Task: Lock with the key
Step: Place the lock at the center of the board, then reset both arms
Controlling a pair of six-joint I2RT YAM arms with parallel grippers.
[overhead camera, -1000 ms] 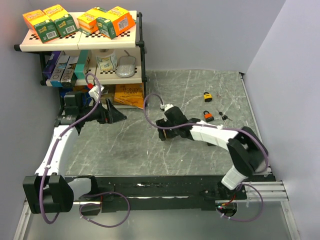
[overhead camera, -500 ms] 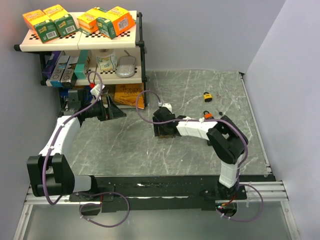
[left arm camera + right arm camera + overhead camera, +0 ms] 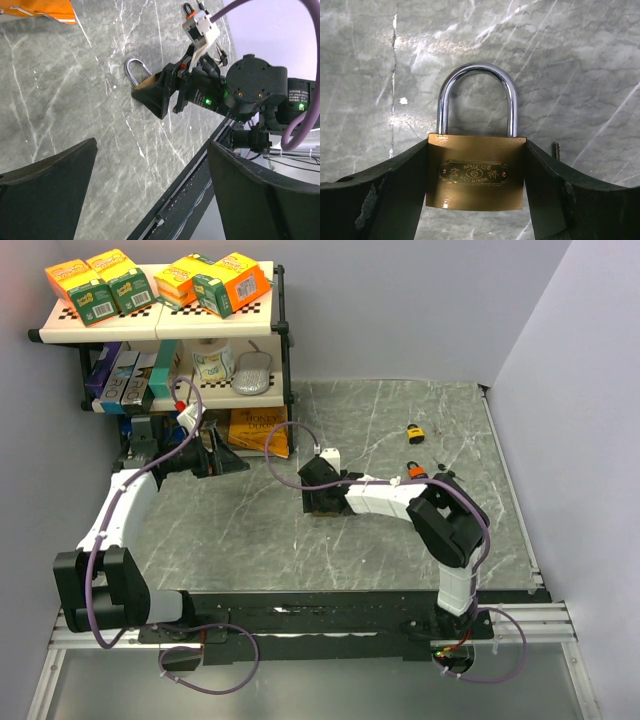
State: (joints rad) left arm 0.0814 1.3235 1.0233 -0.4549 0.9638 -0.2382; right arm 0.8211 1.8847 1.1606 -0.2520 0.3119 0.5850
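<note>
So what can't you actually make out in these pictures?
- Brass padlock keyhole: right wrist view, on a face turned away.
- Its body: top view, covered by the right pincer.
- Small orange padlock: top view, too tiny to tell whether locked.

The padlock [image 3: 475, 177] has a brass-coloured metal body with a fine brushed, satin finish and a stamped oval mark. Its shackle [image 3: 476, 70] is mirror-bright, polished silvery metal. The table [image 3: 580, 60] is a smooth grey stone-look surface with white veins and a soft sheen. The fingers [image 3: 375, 200] of the right gripper [image 3: 476, 145] are matt black plastic, one scuffed pale.
</note>
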